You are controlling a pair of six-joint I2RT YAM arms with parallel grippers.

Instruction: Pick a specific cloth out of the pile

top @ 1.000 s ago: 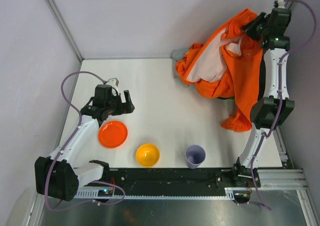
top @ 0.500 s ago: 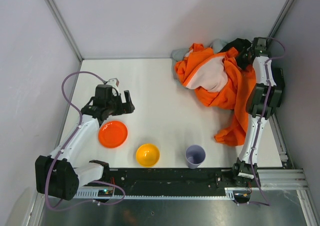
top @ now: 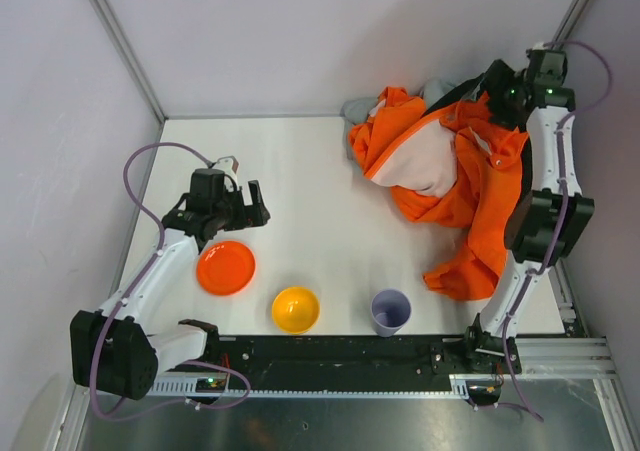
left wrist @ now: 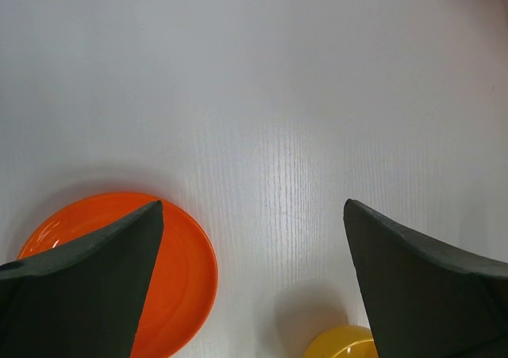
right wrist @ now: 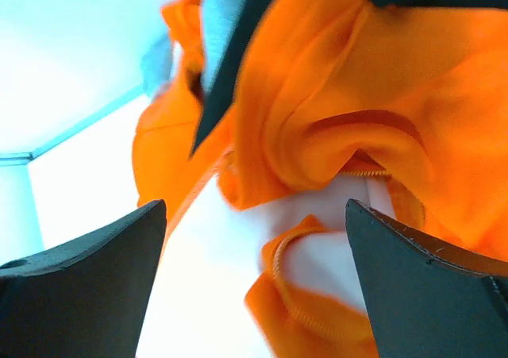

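The pile lies at the table's back right: a big orange garment point(top: 455, 176) with pale lining point(top: 425, 161), a black garment point(top: 468, 93) and a grey cloth point(top: 437, 90) behind it. The lime-green cloth is hidden. My right gripper point(top: 497, 87) hangs open just above the pile's back edge. In its wrist view, orange folds point(right wrist: 381, 96), pale lining point(right wrist: 230, 286), a black strip point(right wrist: 230, 64) and a bit of grey cloth point(right wrist: 226, 9) lie beneath the open right gripper point(right wrist: 254, 207), which holds nothing. My left gripper point(top: 257, 203) point(left wrist: 254, 207) is open over bare table, far left of the pile.
An orange plate point(top: 225, 268) point(left wrist: 186, 263), a yellow bowl point(top: 295, 308) point(left wrist: 341, 346) and a lilac cup point(top: 390, 311) stand along the near edge. Walls close the back and both sides. An orange sleeve point(top: 460, 271) trails toward the right arm's base.
My right gripper lowered the lifted orange garment, then opened and let it go; the garment has settled onto the pile. The left arm has not moved.
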